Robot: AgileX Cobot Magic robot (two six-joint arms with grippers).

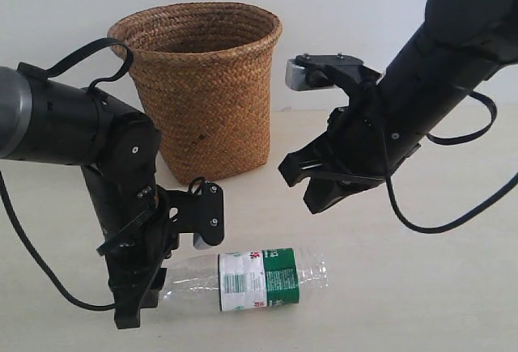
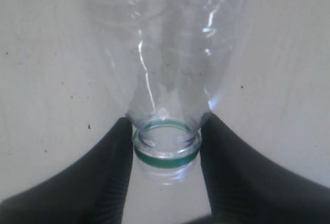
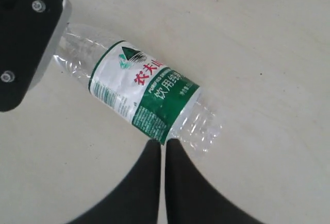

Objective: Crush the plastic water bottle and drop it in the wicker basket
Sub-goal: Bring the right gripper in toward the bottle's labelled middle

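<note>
Pale cream desk runs back to a plain white wall. On it the plastic water bottle lies on its side, well forward of the desk's back edge, with its length roughly parallel to that edge. Its green-and-white label with red characters faces up, and the clear wall shows creases near the shoulder.

The green-ringed neck points toward the left arm. There the left gripper comes down to the desk, and its two dark fingers press in on the neck from either side, closed onto it just at the ring.

The right gripper hangs in the air above and slightly behind the bottle's base end, apart from it. Its jaws are drawn together with only a thin slit between them, and they hold nothing.

The wicker basket stands upright close to the desk's back edge, behind the bottle and between the two arms, touching neither gripper.
</note>
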